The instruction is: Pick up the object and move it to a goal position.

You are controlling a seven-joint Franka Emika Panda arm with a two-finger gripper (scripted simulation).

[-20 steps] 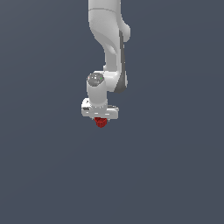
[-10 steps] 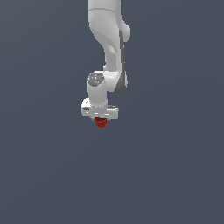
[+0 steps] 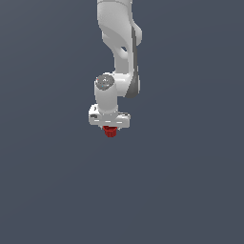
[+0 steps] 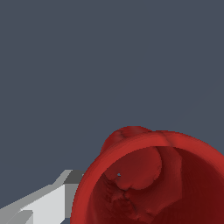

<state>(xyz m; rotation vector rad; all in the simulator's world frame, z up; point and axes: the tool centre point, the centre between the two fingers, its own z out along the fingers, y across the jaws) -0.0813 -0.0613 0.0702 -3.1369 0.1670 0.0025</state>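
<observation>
The object (image 3: 110,132), a small red ribbed lump that the wrist view shows as hollow and cup-like inside, sits clamped in the white gripper (image 3: 110,129), directly beneath it; no worktop edges or corners are visible for placing it. Carrying it well likely means moving smoothly, keeping the grip firm so the rounded, glossy shell cannot slip.

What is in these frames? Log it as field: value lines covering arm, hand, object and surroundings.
arm: one white arm, reaching down from the top of the exterior view
hand: hand pointing down
object: red object at the hand's tip, knobby outline; wrist view shows it close up, hollow
grip: looks shut on the red object
surroundings: plain dark grey backdrop, no goal marker visible
</observation>
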